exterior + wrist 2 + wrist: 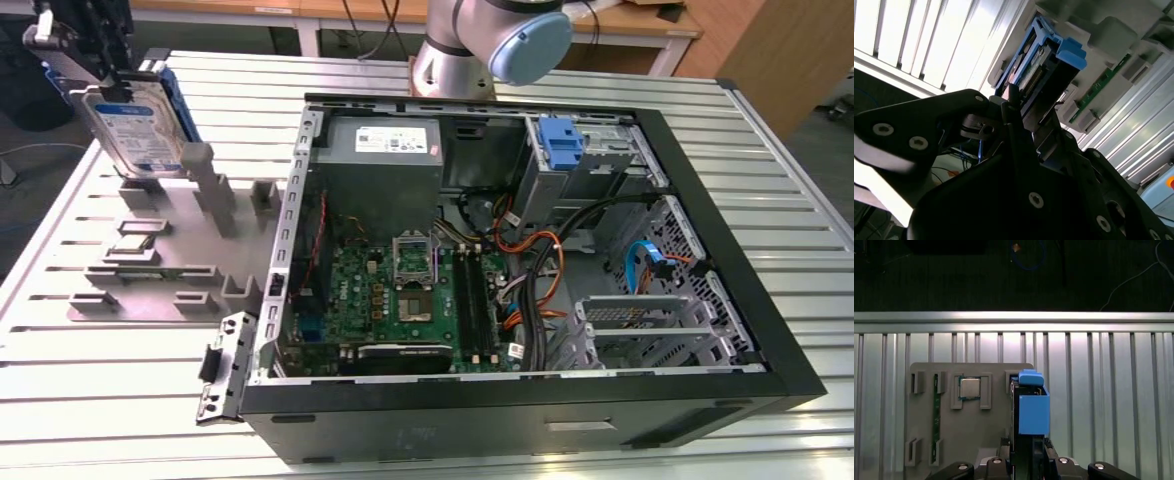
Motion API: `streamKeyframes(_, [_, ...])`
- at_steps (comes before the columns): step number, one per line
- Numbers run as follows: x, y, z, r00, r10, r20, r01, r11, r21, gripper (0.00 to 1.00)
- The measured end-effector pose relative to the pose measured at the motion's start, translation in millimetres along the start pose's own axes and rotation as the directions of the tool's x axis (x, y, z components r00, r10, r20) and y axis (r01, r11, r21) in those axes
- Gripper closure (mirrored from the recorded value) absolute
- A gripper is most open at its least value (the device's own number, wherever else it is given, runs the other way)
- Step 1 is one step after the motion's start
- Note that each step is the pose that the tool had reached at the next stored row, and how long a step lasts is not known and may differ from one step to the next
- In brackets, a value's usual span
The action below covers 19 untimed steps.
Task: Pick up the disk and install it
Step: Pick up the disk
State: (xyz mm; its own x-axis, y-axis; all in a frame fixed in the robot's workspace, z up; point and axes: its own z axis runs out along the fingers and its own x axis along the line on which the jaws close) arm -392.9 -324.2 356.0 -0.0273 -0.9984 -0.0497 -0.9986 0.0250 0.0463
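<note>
Silver disk with a blue bracket along its edges: it stands on edge at the far corner of the grey holder plate, on the exterior view's left, well apart from the open computer case. I judge the plate's slot sets this upright pose, which leaves both flat faces free for gripping. I cannot tell whether its lower edge is clear of the slot.

Claw: pinching the disk from above, one finger on each flat face, as both wrist views show.

Holder plate, contents: a square processor chip in one pocket and a green memory stick on edge in another.

Computer case, lying on the bench with its side off, contents:
- green circuit board
- grey power box
- blue latch
- metal drive cage, toward the exterior view's right

With the disk over at the plate, I judge the pickup is in hand and the installing not yet begun.
</note>
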Motion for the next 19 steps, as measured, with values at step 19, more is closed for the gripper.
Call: streamKeyframes(19, [-1.3, 1.2, -26.4, 1.0000, 0.000, -0.0002, 0.000, 1.0000, 0.0000, 0.65])
